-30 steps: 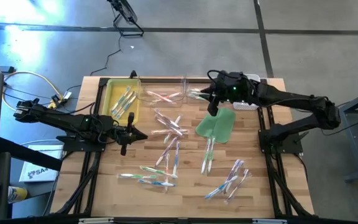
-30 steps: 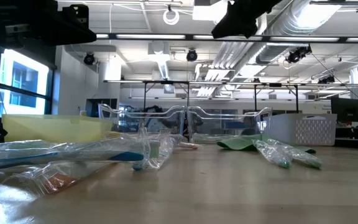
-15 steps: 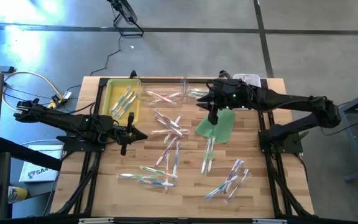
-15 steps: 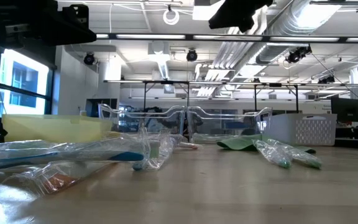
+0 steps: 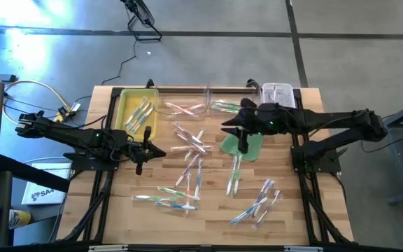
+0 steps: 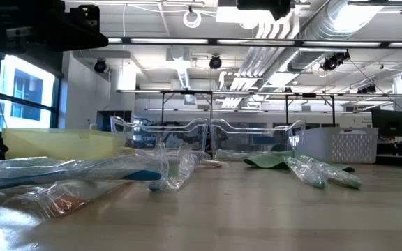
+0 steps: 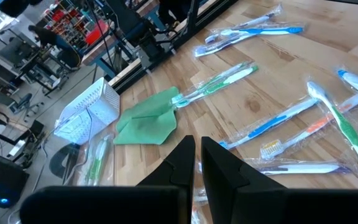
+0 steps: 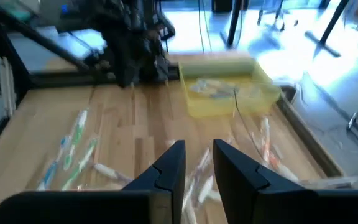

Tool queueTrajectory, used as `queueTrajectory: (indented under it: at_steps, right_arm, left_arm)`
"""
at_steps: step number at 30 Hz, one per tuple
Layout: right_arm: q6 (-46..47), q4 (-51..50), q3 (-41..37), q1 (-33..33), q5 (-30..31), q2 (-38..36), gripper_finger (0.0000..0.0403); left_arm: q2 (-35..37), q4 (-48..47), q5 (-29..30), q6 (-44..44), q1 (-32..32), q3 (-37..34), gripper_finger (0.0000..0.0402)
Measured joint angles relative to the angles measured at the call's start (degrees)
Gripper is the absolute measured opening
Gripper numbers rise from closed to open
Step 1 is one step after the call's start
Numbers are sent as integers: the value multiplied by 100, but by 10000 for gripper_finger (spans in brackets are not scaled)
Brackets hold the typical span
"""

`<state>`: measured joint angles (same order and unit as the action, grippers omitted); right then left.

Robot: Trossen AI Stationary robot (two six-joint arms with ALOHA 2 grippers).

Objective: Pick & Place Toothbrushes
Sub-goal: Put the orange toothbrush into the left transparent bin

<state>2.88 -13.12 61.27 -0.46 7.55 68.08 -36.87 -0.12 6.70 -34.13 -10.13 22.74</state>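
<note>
— Where is the right pincer [image 5: 243,148] from where you stand?

— Over the green cloth [image 5: 252,142], fingers a little apart with nothing between them. The clear tray [image 5: 224,106] with green brushes lies just behind it, the white basket [image 5: 278,92] off to its far side.

— And the toothbrushes [image 5: 191,168]?

— Most lie loose on the bench [image 5: 208,213], scattered in front of that pincer and toward the other arm. Two wrapped green ones lie at the edge of the cloth (wrappers shine a lot). A few sit in the yellow tray [image 5: 138,114], a few pink ones in another clear tray [image 5: 180,108].

— The left pincer [image 5: 147,149]?

— Closed, empty, hovering beside the yellow tray, well apart from the right one.
</note>
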Motion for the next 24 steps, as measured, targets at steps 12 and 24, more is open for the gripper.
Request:
queueTrajectory:
  at_steps: [12, 24]
  right_arm:
    - [44, 3151, -2780, 1192, -180, -1262, 46]
    - [-121, 4565, -3739, 1623, -472, -1334, 47]
  left_arm:
    - [-10, 34, -7, 435, -2, 0, 21]
    - [-10, 122, -148, 1881, 0, 0, 21]
